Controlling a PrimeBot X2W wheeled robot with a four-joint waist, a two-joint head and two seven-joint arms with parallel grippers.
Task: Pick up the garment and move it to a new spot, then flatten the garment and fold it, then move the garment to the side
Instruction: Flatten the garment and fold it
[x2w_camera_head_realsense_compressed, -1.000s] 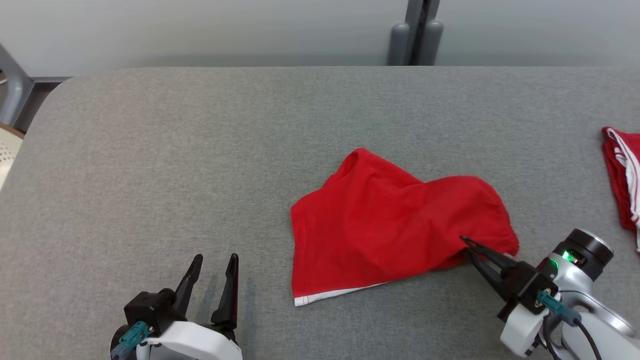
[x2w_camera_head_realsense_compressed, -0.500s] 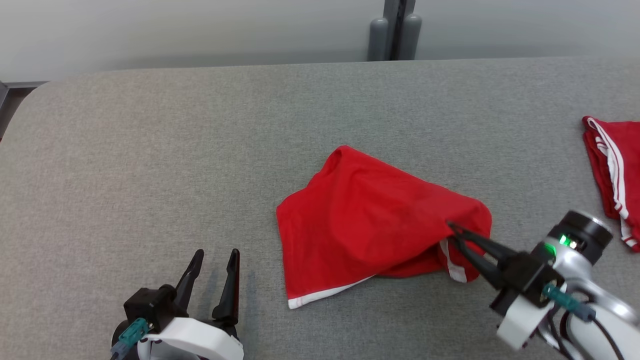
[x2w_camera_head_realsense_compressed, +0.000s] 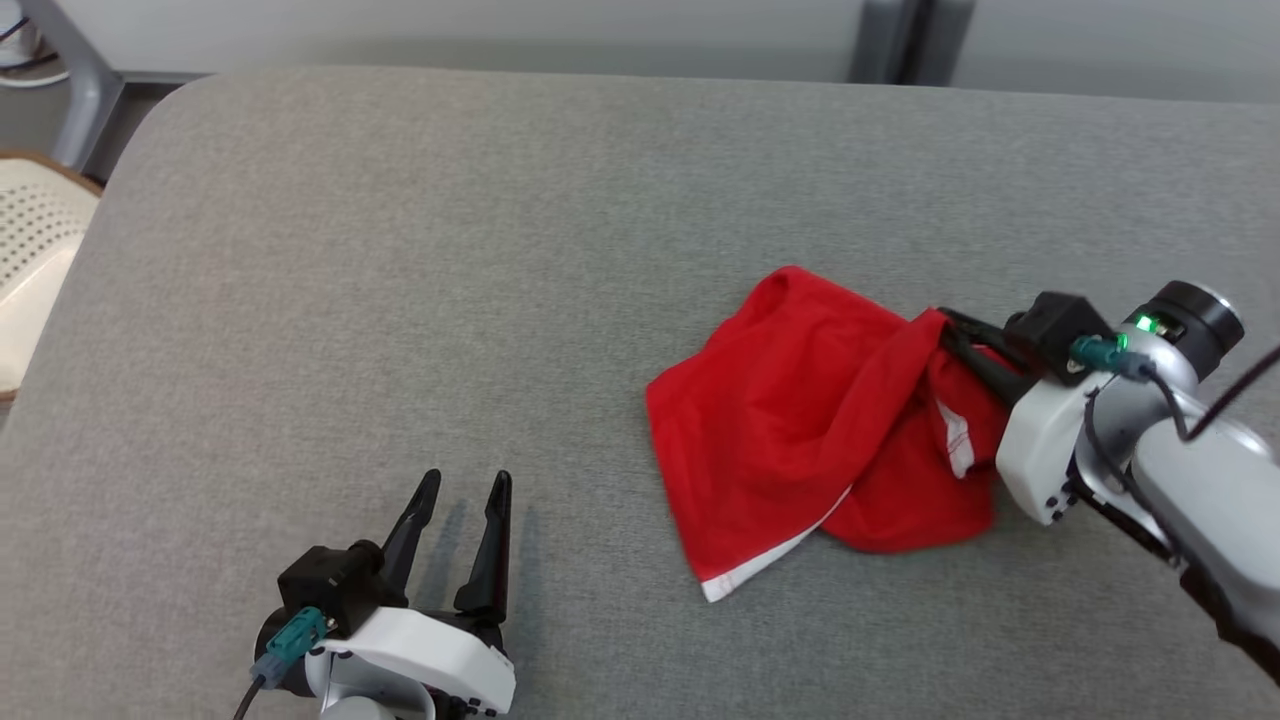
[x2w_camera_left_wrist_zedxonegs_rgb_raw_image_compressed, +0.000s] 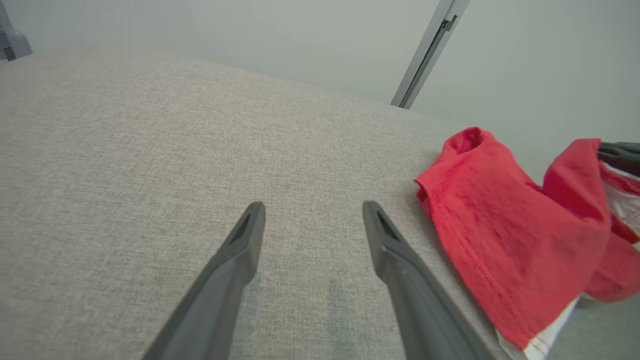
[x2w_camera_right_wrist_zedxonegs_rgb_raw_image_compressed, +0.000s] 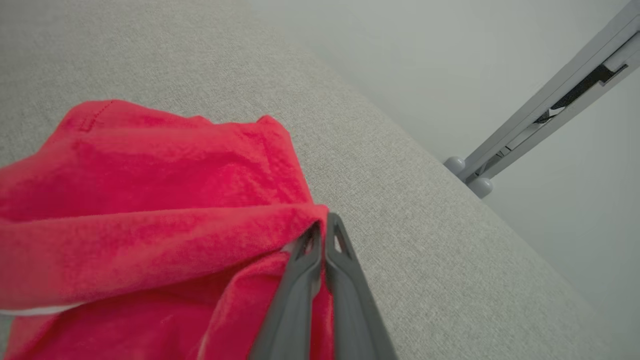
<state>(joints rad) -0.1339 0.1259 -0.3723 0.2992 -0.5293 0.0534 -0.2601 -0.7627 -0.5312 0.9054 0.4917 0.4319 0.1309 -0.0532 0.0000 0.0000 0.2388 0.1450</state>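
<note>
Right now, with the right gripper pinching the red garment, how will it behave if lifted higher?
Probably floppy: the red garment drapes in folds from the right gripper. Likely light: one pinch raises it. May drag across the table, where its hem lies.

My head has swung, so the whole view has slid sideways. My right gripper, clamped on an edge of the red garment, has carried that edge away from me. The cloth that lay spread on the grey table is now drawn up into a ridge, its underside and a white hem band turned out.
</note>
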